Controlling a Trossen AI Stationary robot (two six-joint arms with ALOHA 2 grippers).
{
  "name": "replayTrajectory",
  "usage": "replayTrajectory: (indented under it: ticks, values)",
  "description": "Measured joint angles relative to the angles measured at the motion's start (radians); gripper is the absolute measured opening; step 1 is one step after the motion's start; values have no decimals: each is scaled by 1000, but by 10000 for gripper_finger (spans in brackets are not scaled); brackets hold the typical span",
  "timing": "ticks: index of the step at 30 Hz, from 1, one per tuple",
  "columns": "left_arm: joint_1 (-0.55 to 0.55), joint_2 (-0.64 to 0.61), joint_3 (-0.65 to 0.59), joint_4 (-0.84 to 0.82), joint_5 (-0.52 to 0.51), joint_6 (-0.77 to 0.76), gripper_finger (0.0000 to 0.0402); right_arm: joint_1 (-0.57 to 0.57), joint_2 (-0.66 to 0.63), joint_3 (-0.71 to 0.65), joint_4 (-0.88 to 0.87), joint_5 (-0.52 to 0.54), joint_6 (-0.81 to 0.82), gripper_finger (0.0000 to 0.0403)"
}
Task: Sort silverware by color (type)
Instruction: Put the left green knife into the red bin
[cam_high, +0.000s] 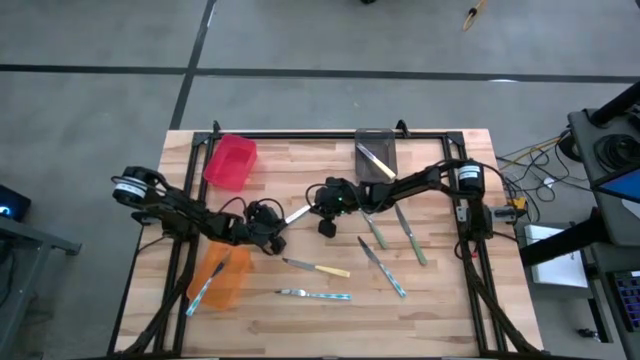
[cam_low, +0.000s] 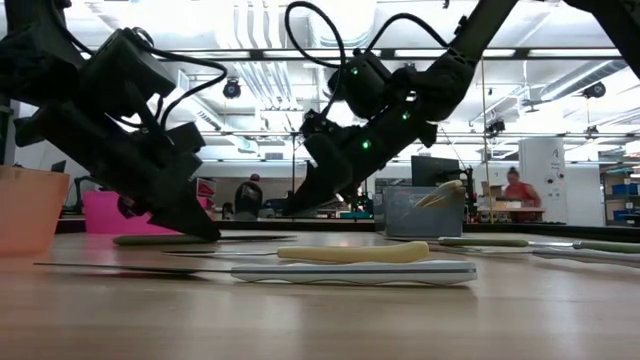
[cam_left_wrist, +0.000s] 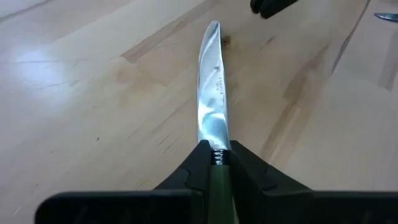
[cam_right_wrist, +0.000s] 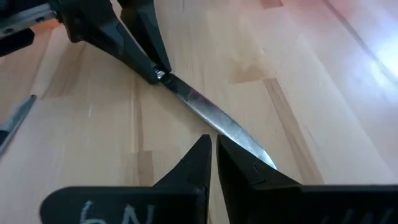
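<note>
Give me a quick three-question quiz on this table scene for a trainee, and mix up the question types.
1. True or false: the left end effector is shut on a green-handled knife.
2. Which bin holds a yellow-handled knife? A red bin, B grey bin, C orange bin.
3. Fill in: the right end effector is shut and holds ____.
Key: 1 true; 2 B; 3 nothing.

floor (cam_high: 100, 100): grey concrete | ceiling lights (cam_low: 560, 40): bright | people (cam_low: 518, 190): far behind, workshop room
</note>
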Motion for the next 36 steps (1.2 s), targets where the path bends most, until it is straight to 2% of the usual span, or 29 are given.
replayTrajectory:
  ticks: [7,16,21,25,31,36]
  values:
    - [0,-23,0,14,-19,2,1,2,-53,1,-57,0,-2,18]
    - [0,-46,-1,10,-9,6,4,30,-65,1,-94,0,0,18]
    - [0,-74,-1,17,111,84,2,54,-65,1,-92,0,1,18]
    - [1,-114,-1,8,146,132,2,70,-65,1,-84,0,1,18]
    - [23,-180,-1,-158,158,157,46,72,-28,0,3,1,-3,18]
    - [29,-183,-9,-170,126,172,100,66,35,0,61,31,4,18]
